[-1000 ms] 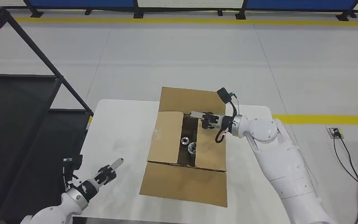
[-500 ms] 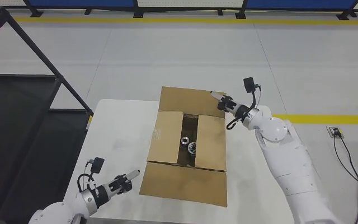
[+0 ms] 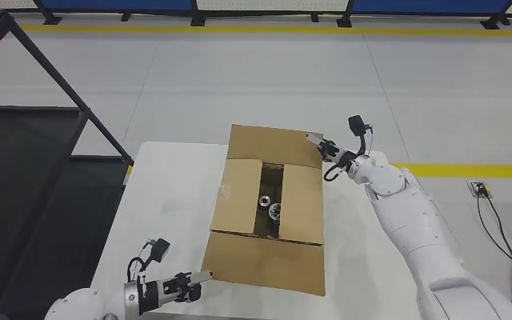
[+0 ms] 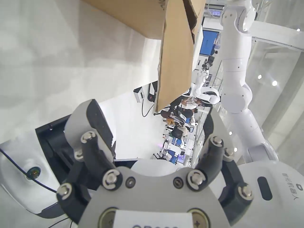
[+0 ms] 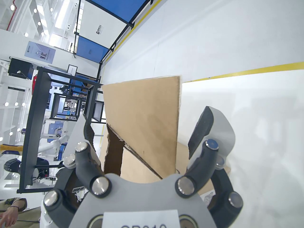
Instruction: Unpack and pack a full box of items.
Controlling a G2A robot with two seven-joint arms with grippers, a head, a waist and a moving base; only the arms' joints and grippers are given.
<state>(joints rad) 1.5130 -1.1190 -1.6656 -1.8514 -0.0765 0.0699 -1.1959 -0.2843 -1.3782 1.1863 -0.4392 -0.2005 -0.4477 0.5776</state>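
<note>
The left arm lies low along the tabletop's near edge, forearm almost level. The left pincer (image 3: 202,278) points at the left corner of the near flap (image 3: 264,264), just beside it. Its fingers (image 4: 97,119) stand wide apart and hold nothing.

The right arm comes in from the right side with its elbow bent. The right pincer (image 3: 314,140) is at the right end of the far flap (image 3: 268,140). Its fingers (image 5: 206,124) are also spread and grip nothing. The flap's edge seems to lie in the gap between them, though I cannot tell whether a pad touches the cardboard.

One box (image 3: 236,196) sits in the middle of the tabletop (image 3: 168,200). It has four flaps: the far one folded outward away from the robot, the near one folded outward toward the robot, and the two side ones laid inward with a dark slot between them. Through the slot two items show, a pale round item (image 3: 264,200) and a second item (image 3: 275,211) just beside it.

A broad stretch of white tabletop runs from the box to the left edge, and the strip on the right is narrower. The near flap reaches close to the near edge.
</note>
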